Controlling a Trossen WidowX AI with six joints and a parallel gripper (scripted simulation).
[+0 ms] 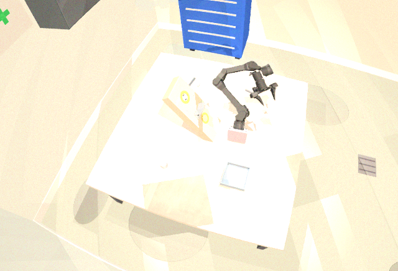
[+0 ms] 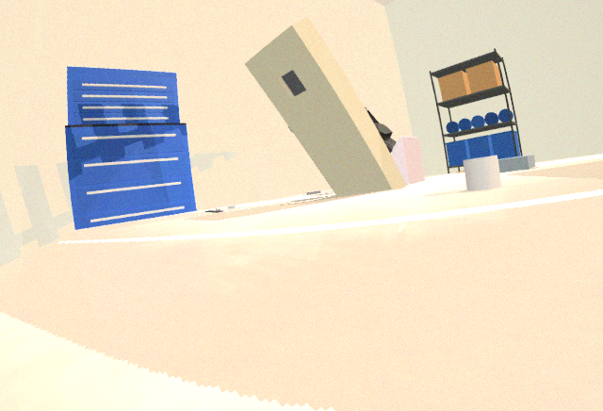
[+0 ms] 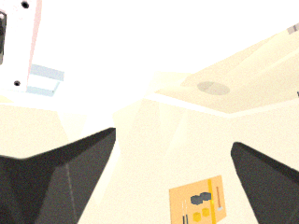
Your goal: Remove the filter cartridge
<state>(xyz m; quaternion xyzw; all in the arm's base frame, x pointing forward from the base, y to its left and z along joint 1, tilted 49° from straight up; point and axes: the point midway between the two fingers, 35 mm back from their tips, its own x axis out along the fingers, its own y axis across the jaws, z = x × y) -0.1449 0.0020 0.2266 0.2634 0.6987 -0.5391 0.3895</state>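
The service panel [image 1: 175, 90] [image 2: 317, 119] is a thick cream slab leaning on the table, left of the arm in the top view. Its face has two yellow rings; the upper ring surrounds a pale round face with dark marks [image 1: 185, 97], apparently the slotted cartridge. The lower ring [image 1: 204, 118] is too washed out to read. The tray [image 1: 232, 187] [image 2: 519, 163] [image 3: 47, 72] is shallow and blue-grey; nothing distinct shows in it. My gripper [image 1: 269, 102] [image 3: 173, 140] is open and empty, above the table on the side away from the panel, touching nothing visible.
A small white cylinder [image 1: 163, 164] [image 2: 481, 172] stands loose on the table, behind the panel. The arm's pinkish base block [image 1: 237, 135] [image 2: 411, 158] is between panel and tray. Small dark and pale items lie beside the panel. A blue drawer cabinet [image 1: 213, 20] [image 2: 128, 172] stands beyond the table.
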